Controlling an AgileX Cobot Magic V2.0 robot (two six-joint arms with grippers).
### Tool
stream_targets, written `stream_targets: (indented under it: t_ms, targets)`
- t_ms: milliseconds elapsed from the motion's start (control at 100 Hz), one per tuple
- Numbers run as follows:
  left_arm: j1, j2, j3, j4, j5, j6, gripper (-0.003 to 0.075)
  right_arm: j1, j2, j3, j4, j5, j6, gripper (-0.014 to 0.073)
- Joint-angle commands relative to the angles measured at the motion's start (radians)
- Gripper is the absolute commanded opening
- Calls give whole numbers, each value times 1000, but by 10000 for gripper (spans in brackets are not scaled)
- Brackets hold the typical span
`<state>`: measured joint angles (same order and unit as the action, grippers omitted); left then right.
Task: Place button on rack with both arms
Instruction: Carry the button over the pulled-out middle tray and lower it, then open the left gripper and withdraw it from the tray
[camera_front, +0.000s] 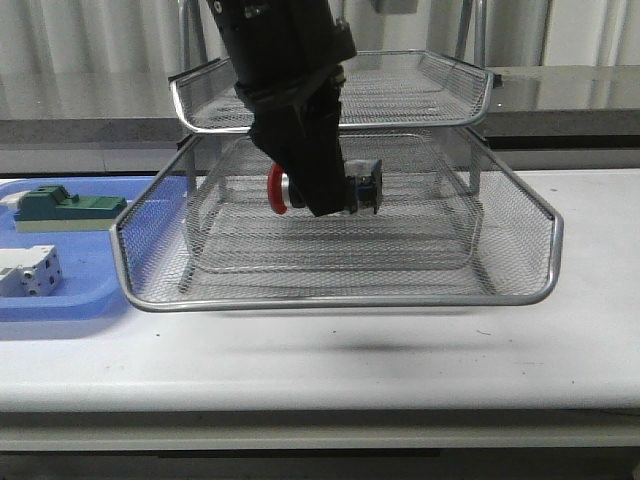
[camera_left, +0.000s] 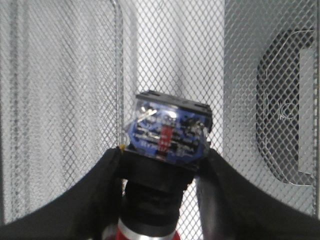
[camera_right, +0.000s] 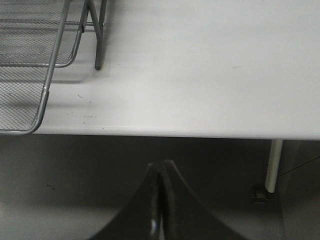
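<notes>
My left gripper (camera_front: 325, 192) is shut on the button (camera_front: 277, 190) and holds it lying sideways, above the mesh of the lower tier of the silver wire rack (camera_front: 340, 298). The red cap points left and the blue-black rear block points right. In the left wrist view the black fingers (camera_left: 107, 170) clamp the button's black body (camera_left: 167, 132), with rack mesh (camera_left: 60, 100) behind it. My right gripper (camera_right: 161, 167) is shut and empty, out past the table's front edge, to the right of the rack's corner (camera_right: 47, 85). It does not show in the front view.
A flat blue tray (camera_front: 60, 300) on the left holds a green block (camera_front: 65, 205) and a white block (camera_front: 30, 272). The rack's top tier (camera_front: 400, 90) is level with the left arm's wrist. A table leg (camera_right: 273, 165) stands near the right gripper.
</notes>
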<state>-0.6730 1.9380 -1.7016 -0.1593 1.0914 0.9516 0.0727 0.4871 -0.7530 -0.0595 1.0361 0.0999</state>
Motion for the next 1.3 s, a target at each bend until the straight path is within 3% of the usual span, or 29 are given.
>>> stream_targets:
  t_ms: [0, 160, 250, 900, 1290]
  targets:
    - [-9, -49, -28, -26, -23, -13, 153, -5, 4, -32, -6, -55, 2, -70]
    - [-9, -49, -28, -27, -24, -14, 417, -5, 4, -32, -6, -55, 2, -70]
    - [-9, -49, -28, -29, -24, -14, 485, -5, 4, -32, -6, -55, 2, -70]
    - [20, -190, -28, -30, 3, -118, 482, -5, 4, -32, -6, -55, 2, -70]
    - [301, -320, -25, -62, 86, -221, 481, -5, 4, -32, -6, -55, 2, -70]
